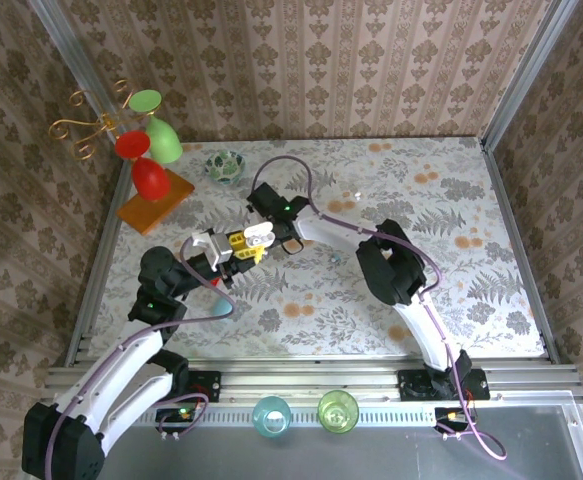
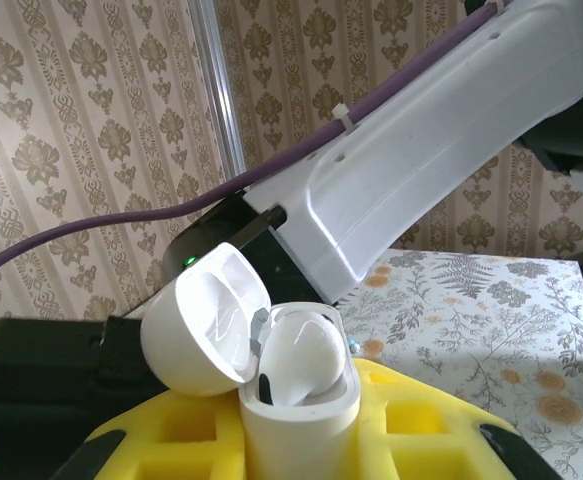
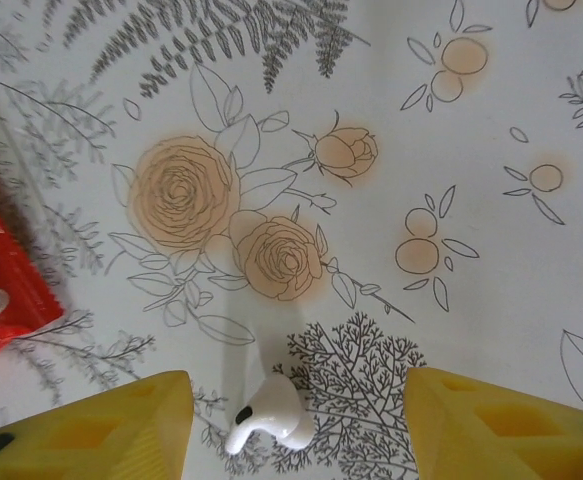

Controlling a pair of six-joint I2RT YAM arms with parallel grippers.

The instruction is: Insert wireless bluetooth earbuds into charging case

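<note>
Now my left claw (image 2: 298,445) grips the open white plastic charging case (image 2: 296,408), one white earbud (image 2: 306,355) seated inside — my right claw (image 3: 296,390) gapes around a second white earbud (image 3: 271,412) on the floral bench (image 3: 491,170).

- You have a bench (image 1: 491,270) covered in a pale cloth printed with grey ferns and orange roses.
- At your far left stands an ornament (image 1: 151,178) of red and green rounded shapes on curled gold wire, set on an orange wooden block.
- Just right of it sits a small green glass bowl (image 1: 225,165).
- On the near rail, a blue glass cup (image 1: 271,414) and a green glass cup (image 1: 338,410) stand side by side.
- Damask wallpaper (image 1: 301,60) surrounds you.
- A flat red piece (image 3: 1,280) lies blurred on the cloth.
</note>
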